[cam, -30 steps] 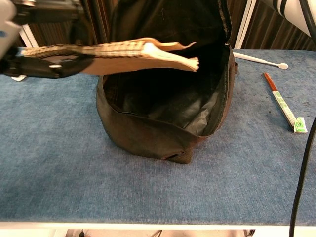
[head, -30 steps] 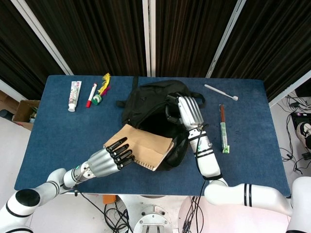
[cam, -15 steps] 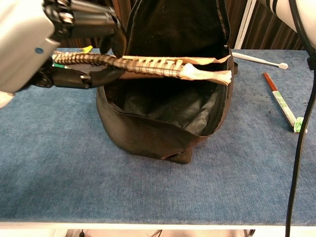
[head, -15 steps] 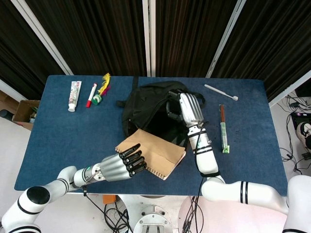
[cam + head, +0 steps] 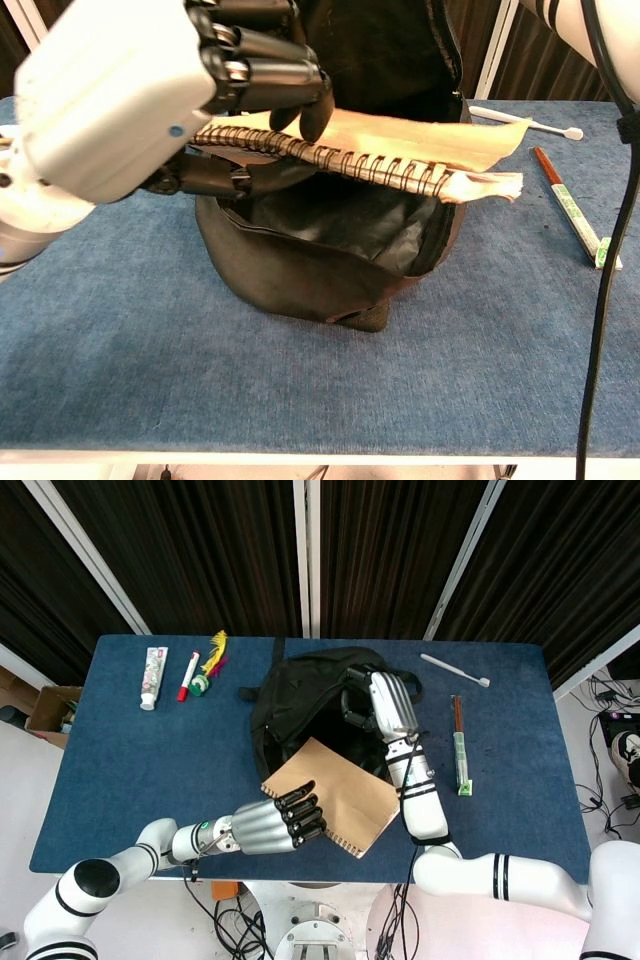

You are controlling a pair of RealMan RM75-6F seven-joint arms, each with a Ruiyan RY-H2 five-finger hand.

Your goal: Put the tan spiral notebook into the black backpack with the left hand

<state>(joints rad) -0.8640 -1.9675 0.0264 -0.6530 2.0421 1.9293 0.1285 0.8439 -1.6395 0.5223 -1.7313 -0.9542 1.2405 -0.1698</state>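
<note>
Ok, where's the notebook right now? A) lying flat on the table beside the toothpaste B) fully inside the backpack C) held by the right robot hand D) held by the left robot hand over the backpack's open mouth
D: the left robot hand grips the notebook at its spiral edge, above the backpack opening, not yet inside.

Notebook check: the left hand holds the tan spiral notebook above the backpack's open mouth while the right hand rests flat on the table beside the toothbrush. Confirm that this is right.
Not quite. The right hand is not flat on the table; the head view shows it gripping the black backpack at the rim of its opening. The rest stands: the left hand holds the tan spiral notebook above the open mouth.
</note>
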